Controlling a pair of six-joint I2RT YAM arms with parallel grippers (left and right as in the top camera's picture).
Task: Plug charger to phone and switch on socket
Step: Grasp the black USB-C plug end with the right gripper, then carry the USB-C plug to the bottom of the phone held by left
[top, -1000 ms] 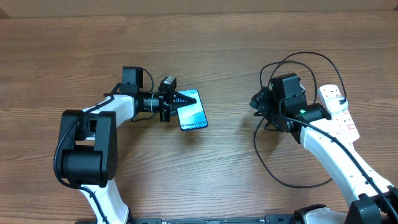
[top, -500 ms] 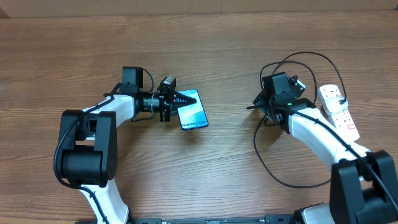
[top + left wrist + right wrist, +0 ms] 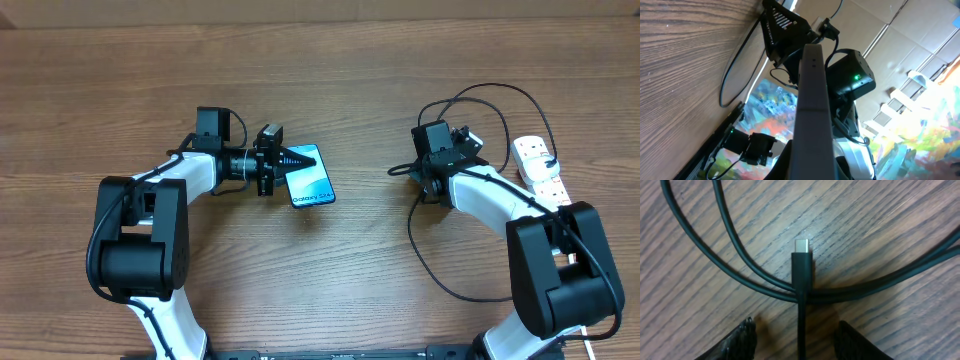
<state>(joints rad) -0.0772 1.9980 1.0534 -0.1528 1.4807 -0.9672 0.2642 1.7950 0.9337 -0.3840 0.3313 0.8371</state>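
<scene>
The phone (image 3: 312,178) shows its light blue screen and is held by one long side in my left gripper (image 3: 297,158), which is shut on it. In the left wrist view the phone (image 3: 812,90) appears edge-on between the jaws of the left gripper (image 3: 812,167). The charger (image 3: 492,90) loops in black coils right of centre. Its connector tip (image 3: 801,246) lies on the wood, pointing away from my right gripper (image 3: 800,341). That gripper is open, with the cable running between its fingers (image 3: 742,339) and a gap on each side. In the overhead view the right gripper (image 3: 410,170) points mostly down at the cable.
The socket (image 3: 545,172), a white power strip, lies at the far right beside the right arm. Cable loops (image 3: 430,265) spread over the wood in front of that arm. Bare wooden table (image 3: 360,280) lies between the two arms.
The right arm has swung left and down over the cable end, and its jaws have narrowed around the cable. The left arm and the phone have not moved.
</scene>
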